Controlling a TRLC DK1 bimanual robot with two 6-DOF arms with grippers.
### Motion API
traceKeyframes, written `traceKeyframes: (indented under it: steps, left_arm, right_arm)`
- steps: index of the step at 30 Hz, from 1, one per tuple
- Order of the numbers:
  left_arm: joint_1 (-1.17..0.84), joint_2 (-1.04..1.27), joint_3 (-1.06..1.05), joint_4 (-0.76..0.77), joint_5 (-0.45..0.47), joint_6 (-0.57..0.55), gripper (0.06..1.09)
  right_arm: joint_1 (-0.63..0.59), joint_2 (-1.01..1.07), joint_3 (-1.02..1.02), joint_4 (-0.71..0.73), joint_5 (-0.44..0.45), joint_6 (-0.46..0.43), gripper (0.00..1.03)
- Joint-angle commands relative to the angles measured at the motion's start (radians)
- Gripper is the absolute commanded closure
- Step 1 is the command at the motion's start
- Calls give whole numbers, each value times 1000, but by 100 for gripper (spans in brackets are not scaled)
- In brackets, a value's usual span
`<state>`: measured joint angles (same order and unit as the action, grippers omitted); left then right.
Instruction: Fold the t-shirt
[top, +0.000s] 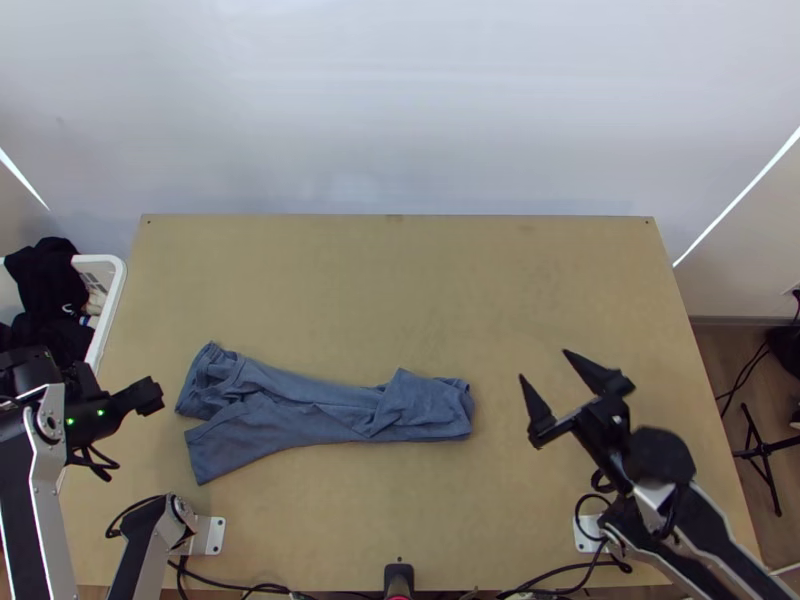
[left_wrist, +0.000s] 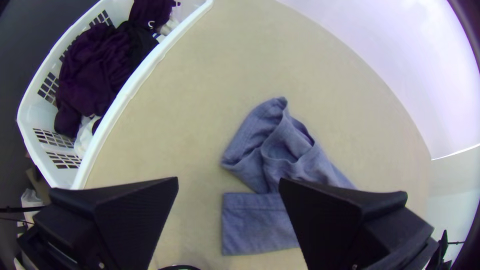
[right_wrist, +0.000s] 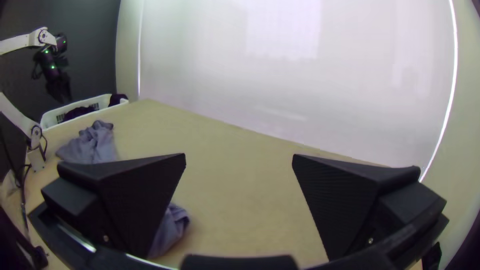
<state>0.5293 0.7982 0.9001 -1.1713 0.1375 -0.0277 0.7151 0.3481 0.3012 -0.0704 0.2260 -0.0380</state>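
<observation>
Stretching lengthwise from left to right, the bunched blue-grey garment (top: 330, 412) lies mostly on the left half of the table (top: 400, 290), forked end pointing left. Fingers spread, the left gripper (top: 150, 396) hangs to its left, the right gripper (top: 543, 364), also wide apart, to its right.

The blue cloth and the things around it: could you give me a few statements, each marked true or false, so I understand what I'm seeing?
1. The cloth lies spread out flat. False: it lies in a long, rumpled strip.
2. The left tool is open. True.
3. The right tool grips the cloth. False: it is open, away from the cloth.
4. The white basket holds dark fabric. True.
</observation>
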Motion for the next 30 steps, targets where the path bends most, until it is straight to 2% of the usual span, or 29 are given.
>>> traceKeyframes:
  steps: [1,7,10,11,13,14,15,18,20,21,22,23,30]
  left_arm:
    - [-34,1,-29,64,-1,-55,11]
    - [-43,-8,-30,94,-1,-75,11]
    - [-43,-16,-40,105,-1,-75,11]
    - [-43,-21,-47,116,-1,-74,11]
    - [-43,-30,-59,130,-1,-72,11]
    - [-41,-33,-67,140,-1,-69,11]
    - [-35,-33,-76,151,-3,-67,11]
    - [-8,-33,-105,174,-3,-46,11]
    - [6,-33,-128,187,-1,-29,11]
    - [6,-34,-138,197,-3,-29,11]
    - [8,-34,-145,203,-3,-29,11]
    - [9,-34,-148,205,-1,-29,11]
    - [11,-34,-150,245,-1,-35,11]
  right_arm:
    - [135,388,351,-161,-86,-7,4]
    - [356,795,702,-371,-109,-2,4]
    - [417,991,855,-460,-139,1,4]
    - [435,1049,903,-497,-171,18,4]
    - [478,1149,1009,-623,-312,39,4]
    - [492,1189,1053,-641,-379,53,4]
    - [520,1224,1098,-657,-421,104,4]
    - [567,1356,1242,-681,-439,202,4]
    - [561,1488,1391,-767,-513,280,4]
    - [552,1559,1477,-830,-564,244,4]
    - [541,1602,1543,-894,-625,156,4]
    - [535,1618,1576,-930,-665,124,4]
    - [512,1747,1699,-910,-666,136,4]
